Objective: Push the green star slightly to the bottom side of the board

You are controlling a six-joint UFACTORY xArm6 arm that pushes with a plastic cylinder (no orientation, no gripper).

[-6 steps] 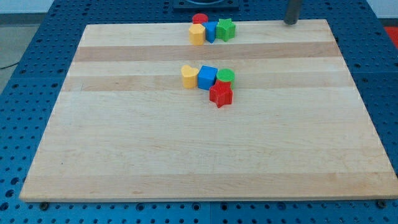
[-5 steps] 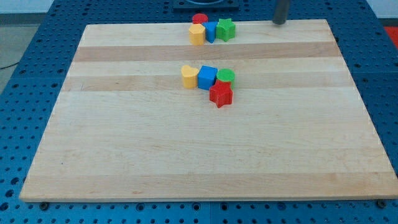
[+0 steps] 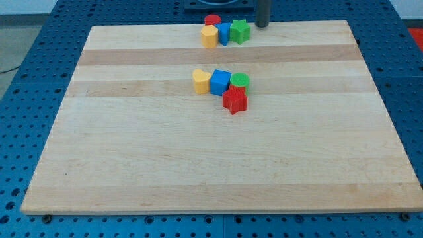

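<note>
The green star (image 3: 240, 30) sits at the board's top edge, at the right end of a tight cluster with a blue block (image 3: 225, 33), a yellow block (image 3: 209, 36) and a red cylinder (image 3: 212, 21). My tip (image 3: 262, 26) is at the board's top edge, just to the right of the green star, with a small gap between them.
A second cluster lies mid-board: a yellow block (image 3: 201, 81), a blue cube (image 3: 220, 82), a green cylinder (image 3: 240, 81) and a red star (image 3: 234, 100). The wooden board (image 3: 132, 165) lies on a blue perforated table.
My tip has slid left along the board's top edge, from the far right toward the green star. No block has moved.
</note>
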